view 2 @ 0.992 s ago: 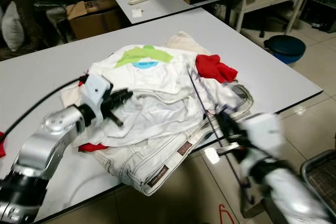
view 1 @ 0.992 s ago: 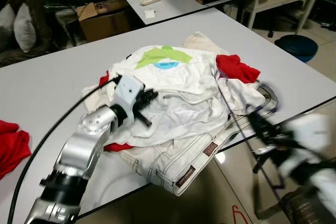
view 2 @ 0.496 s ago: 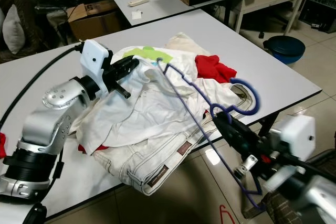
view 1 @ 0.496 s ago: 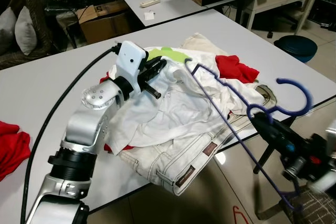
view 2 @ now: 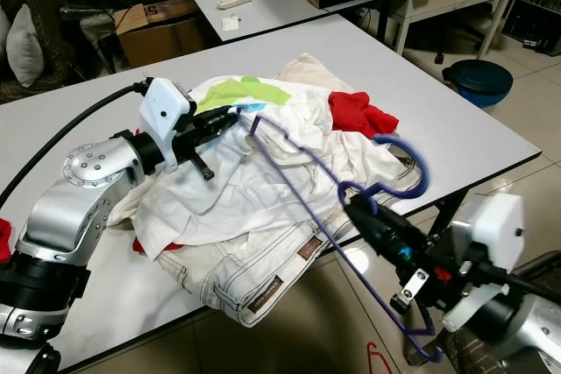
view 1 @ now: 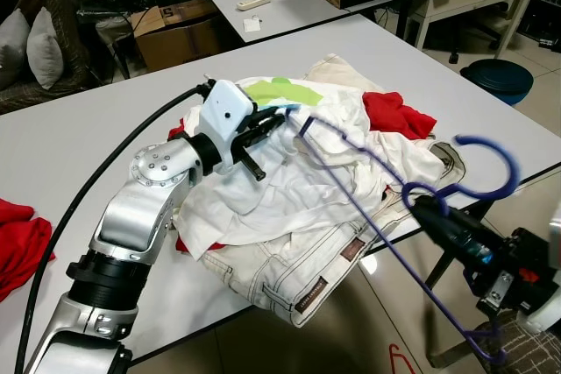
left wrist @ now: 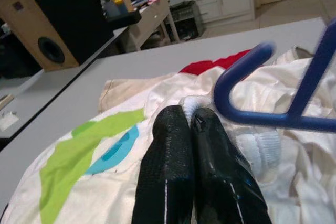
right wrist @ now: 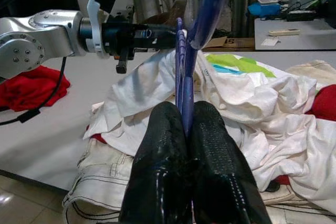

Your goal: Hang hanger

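A blue hanger (view 1: 514,166) is held out over the clothes pile, and my right gripper (view 1: 422,208) is shut on it just below the hook. Its far corner (left wrist: 231,80) sits close to my left gripper's fingertips. My left gripper (view 1: 275,117) is shut on the ribbed collar of a white T-shirt (view 1: 289,183) with a green and blue print, lifting that edge off the pile. In the right wrist view the hanger (right wrist: 203,9) runs up from between the shut fingers (right wrist: 163,129).
The shirt lies on a pile with white jeans (view 1: 298,271) and a red garment (view 1: 396,114) on a grey table (view 1: 88,137). Another red cloth (view 1: 17,243) lies at the table's left edge. A blue bin (view 1: 498,78) and desks stand behind.
My left gripper came up off the pile with the shirt collar. My right arm brought the hanger up and its far corner toward the collar.
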Robot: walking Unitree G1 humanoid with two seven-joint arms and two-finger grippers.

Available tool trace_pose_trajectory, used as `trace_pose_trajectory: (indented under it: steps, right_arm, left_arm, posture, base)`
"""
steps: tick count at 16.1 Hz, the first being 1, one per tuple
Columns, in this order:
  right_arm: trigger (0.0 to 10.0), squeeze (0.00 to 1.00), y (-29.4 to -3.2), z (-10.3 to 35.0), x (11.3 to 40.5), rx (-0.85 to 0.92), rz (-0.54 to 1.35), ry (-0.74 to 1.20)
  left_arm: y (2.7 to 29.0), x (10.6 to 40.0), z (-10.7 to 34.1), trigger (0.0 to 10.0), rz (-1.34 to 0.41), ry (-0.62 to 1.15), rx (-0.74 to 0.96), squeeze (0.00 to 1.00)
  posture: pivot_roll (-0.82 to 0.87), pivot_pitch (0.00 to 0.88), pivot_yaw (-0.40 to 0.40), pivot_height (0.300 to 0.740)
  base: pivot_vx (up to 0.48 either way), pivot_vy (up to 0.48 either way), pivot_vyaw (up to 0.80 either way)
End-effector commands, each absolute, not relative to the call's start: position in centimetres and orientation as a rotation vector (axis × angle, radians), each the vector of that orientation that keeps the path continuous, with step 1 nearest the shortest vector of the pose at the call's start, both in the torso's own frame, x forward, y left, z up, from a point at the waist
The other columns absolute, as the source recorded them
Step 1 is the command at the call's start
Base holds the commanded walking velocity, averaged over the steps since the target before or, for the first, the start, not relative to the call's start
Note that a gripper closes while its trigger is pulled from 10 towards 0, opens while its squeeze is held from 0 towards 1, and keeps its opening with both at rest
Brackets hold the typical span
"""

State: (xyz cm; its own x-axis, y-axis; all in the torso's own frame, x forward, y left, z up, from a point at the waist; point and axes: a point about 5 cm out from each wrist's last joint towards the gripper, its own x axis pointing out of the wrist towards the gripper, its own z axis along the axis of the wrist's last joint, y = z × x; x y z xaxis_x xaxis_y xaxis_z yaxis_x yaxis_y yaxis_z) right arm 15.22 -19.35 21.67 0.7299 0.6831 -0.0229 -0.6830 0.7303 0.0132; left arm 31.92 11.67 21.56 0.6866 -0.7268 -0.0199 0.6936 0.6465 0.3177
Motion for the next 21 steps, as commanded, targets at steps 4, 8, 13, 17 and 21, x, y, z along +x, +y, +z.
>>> trace_pose_trajectory:
  steps: [4, 8, 13, 17, 21]
  right_arm:
    - [10.0, 0.0, -18.6, 20.5, 14.8, -0.009, 0.784, 0.109]
    - [10.0, 0.0, -19.3, 20.2, 15.0, -0.044, 0.722, 0.125]
    - [10.0, 0.0, -19.5, 20.3, 15.2, -0.05, 0.688, 0.1]
    - [10.0, 0.0, -18.9, 20.3, 14.8, -0.042, 0.734, 0.104]
    - [10.0, 0.0, -18.6, 19.9, 14.4, -0.055, 0.773, 0.145]
  left_arm:
    - [11.5, 31.8, 22.4, 0.0, -0.812, -0.118, 0.265, 0.0]
    - [11.6, 31.4, 22.7, 0.0, -0.848, -0.093, 0.122, 0.0]
    - [12.6, 32.0, 21.8, 0.0, -0.761, -0.011, 0.039, 0.0]
    - [13.3, 32.7, 21.7, 0.0, -0.667, -0.008, 0.021, 0.0]
    - [13.2, 32.9, 21.9, 0.0, -0.648, -0.018, 0.002, 0.0]
  posture:
    - [-0.06, 0.047, 0.134, 0.74]
    - [-0.06, 0.047, 0.139, 0.74]
    - [-0.06, 0.051, 0.141, 0.74]
    - [-0.06, 0.051, 0.14, 0.74]
    - [-0.07, 0.044, 0.135, 0.74]
  base:
    - [0.0, 0.0, 0.0]
    - [0.0, 0.0, 0.0]
    - [0.0, 0.0, 0.0]
    - [0.0, 0.0, 0.0]
    - [0.0, 0.0, 0.0]
